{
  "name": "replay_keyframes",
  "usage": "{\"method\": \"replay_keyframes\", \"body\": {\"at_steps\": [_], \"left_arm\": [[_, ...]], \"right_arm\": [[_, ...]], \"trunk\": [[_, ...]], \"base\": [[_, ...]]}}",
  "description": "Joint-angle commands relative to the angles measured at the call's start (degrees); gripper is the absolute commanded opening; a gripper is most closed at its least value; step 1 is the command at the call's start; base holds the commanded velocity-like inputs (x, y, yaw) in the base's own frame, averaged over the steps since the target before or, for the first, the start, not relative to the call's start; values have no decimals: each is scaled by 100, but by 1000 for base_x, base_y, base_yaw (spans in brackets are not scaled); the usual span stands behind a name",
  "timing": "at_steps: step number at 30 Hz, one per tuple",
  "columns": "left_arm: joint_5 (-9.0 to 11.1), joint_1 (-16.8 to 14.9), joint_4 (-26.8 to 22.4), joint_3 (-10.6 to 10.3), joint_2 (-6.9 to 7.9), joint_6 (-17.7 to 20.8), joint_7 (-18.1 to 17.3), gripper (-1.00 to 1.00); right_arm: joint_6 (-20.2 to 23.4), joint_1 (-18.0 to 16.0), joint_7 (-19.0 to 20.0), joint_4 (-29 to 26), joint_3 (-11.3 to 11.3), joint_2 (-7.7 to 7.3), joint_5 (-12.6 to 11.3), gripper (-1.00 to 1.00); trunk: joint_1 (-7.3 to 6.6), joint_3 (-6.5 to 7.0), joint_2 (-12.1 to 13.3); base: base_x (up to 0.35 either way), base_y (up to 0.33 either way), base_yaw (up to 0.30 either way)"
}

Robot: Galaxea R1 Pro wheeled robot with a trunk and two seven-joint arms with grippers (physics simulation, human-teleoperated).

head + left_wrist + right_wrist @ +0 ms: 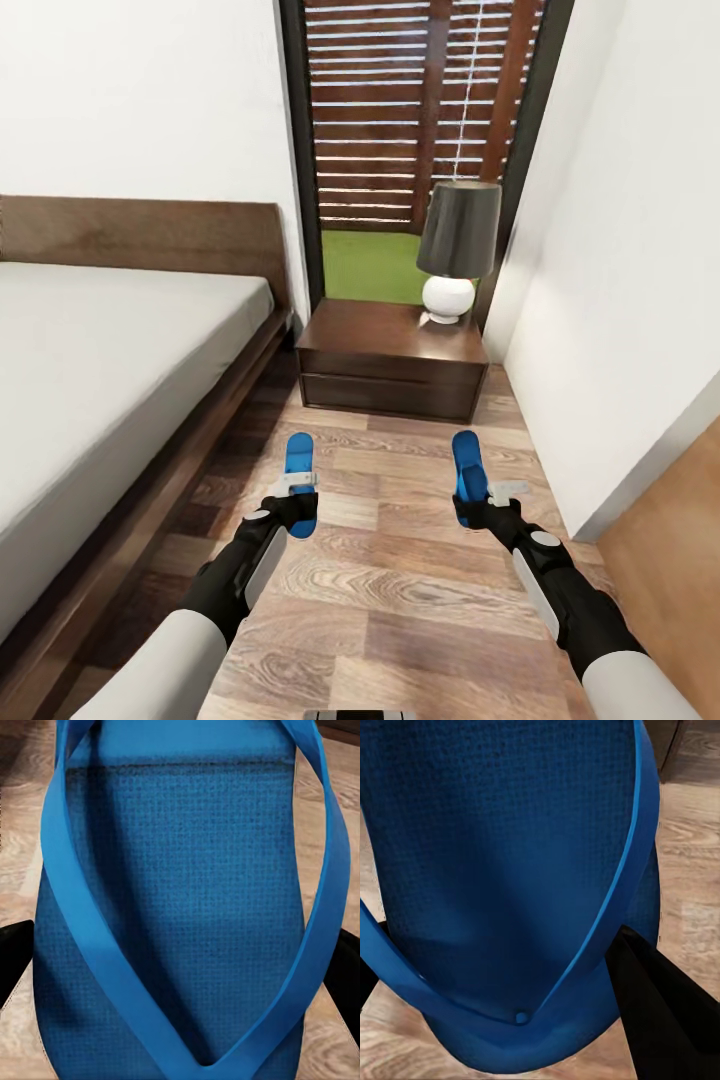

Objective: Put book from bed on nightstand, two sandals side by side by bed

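left gripper (297, 508) clamps left sandal (299, 470) beside the bed (120, 350) | right gripper (478, 505) clamps right sandal (467, 468), fingertips hidden | wrist views alone show straps (82, 937) | beyond: nightstand (390, 365), lamp (455, 250); bed's near end cut off

Bed (110, 350) at left, nightstand (390, 360) just right of its head, lamp (455, 250) on top. Two sandals (299, 480) (468, 475) apart over floor (400, 600), before nightstand.
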Motion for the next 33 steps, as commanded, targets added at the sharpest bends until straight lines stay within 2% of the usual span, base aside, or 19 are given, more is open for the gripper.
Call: {"method": "replay_keyframes", "body": {"at_steps": [1, 13, 33], "left_arm": [[59, -4, -9, -21, 3, 22, 43, -100], [59, -4, -9, -21, 3, -3, 39, -100], [59, -4, -9, -21, 3, -4, 48, -100]], "right_arm": [[32, -1, -10, -10, 15, -6, -61, -100], [32, -1, -10, -10, 19, -6, -39, -100], [32, -1, -11, -10, 20, -6, -32, -100]], "trunk": [[2, -5, -2], [2, -5, -2], [2, -5, -2]], "base": [[326, -18, 107], [273, -2, 144], [49, -29, 235]]}}
